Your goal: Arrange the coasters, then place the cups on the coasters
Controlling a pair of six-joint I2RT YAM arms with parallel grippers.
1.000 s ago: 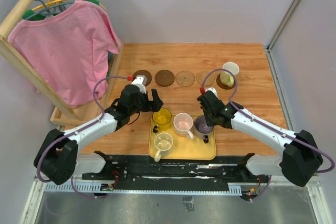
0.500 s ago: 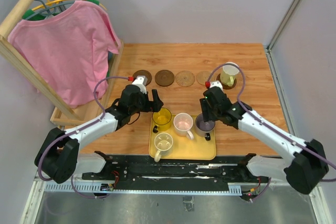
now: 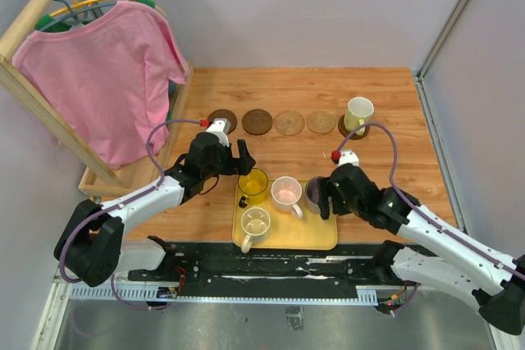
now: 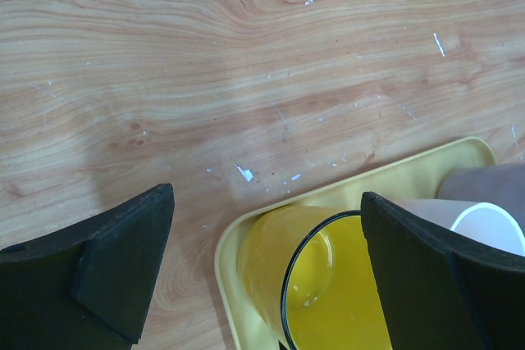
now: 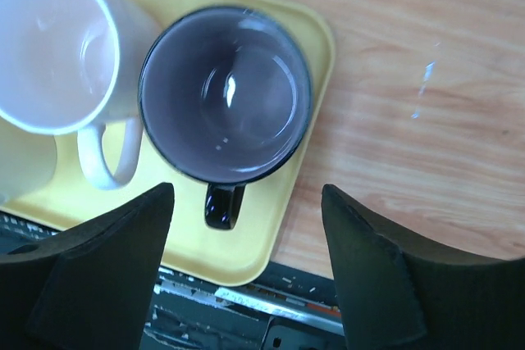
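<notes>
On the yellow tray (image 3: 316,237), four cups (image 3: 286,192), green cup (image 3: 358,111) on coaster (image 3: 344,128)

L gripper (image 4: 267,219), R gripper (image 5: 246,202): jaws apart

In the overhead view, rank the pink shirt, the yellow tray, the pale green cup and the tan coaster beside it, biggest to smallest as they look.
Largest: the pink shirt.
Next: the yellow tray.
Next: the pale green cup.
Last: the tan coaster.
</notes>
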